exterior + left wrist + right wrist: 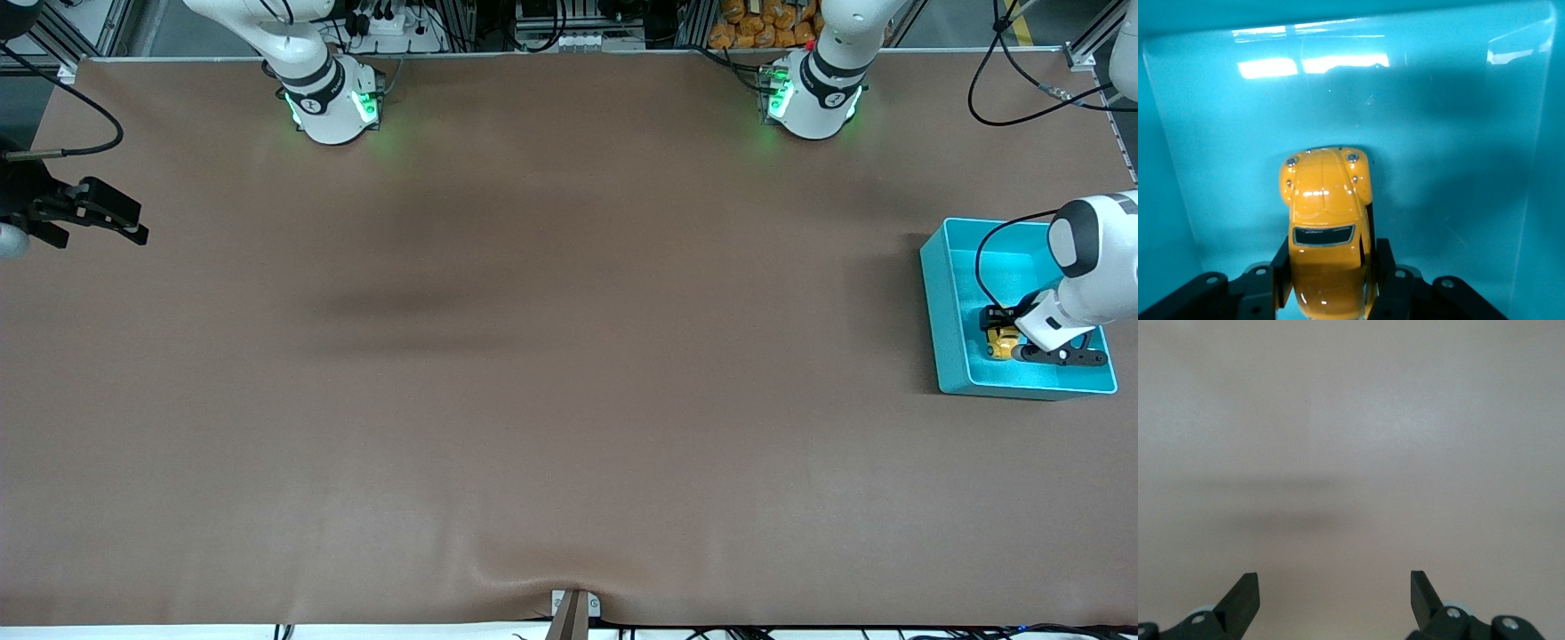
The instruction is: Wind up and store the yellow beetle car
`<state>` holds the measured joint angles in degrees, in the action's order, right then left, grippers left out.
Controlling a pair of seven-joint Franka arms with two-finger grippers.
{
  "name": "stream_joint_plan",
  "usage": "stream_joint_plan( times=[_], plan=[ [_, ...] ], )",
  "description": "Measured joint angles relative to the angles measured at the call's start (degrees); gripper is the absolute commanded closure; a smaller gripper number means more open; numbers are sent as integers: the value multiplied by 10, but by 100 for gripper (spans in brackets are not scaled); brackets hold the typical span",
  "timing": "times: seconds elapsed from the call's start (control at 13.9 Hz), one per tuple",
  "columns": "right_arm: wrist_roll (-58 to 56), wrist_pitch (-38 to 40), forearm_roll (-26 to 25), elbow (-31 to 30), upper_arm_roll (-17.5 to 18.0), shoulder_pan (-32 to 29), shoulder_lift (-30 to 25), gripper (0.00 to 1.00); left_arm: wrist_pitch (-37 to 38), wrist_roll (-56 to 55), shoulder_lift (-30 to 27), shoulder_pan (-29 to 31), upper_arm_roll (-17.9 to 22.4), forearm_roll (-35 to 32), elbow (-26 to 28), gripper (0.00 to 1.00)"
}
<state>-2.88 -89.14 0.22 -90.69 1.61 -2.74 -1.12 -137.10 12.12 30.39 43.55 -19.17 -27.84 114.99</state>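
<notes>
Front view. The right gripper (133,229) hangs over the brown table (533,400) at the right arm's end, close to the table's edge; this arm waits. Its two fingers stand wide apart with nothing between them, as the right wrist view confirms: the right gripper (1335,590) shows only bare tabletop (1351,453) in the gap between its dark fingertips (1245,593).

Two arm bases stand along the table's edge farthest from the front camera, each lit green.

At the left arm's end of the table sits the teal bin (942,302), an open rectangular box. The left gripper (1000,338) reaches down into it, over the corner of the bin nearer the front camera. Its fingers are closed on the car (1003,345), which shows as a small yellow spot within the bin's walls.

Left wrist view. The left gripper (1330,267) clamps the car (1325,207) by its two sides, one black finger (1381,263) pressed against each flank. The car's rounded nose points away from the gripper toward the bin (1458,167) floor. Whether its wheels touch that floor cannot be told.
</notes>
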Motion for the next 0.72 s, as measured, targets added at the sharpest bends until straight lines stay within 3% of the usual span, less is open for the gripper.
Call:
stream_joint_plan(
  times=[0.29, 0.5, 0.72],
  plan=[
    [0, 0, 0, 0, 0, 0, 0, 0, -2, 0, -7, 0, -9, -1, -15, 0],
    [0, 1, 0, 0, 0, 0, 0, 0, 3, 0, -49, 0, -34, -1, -25, 0],
    [0, 1, 0, 0, 0, 0, 0, 0, 59, 0, -97, 0, -72, 0, -35, 0]
  ],
)
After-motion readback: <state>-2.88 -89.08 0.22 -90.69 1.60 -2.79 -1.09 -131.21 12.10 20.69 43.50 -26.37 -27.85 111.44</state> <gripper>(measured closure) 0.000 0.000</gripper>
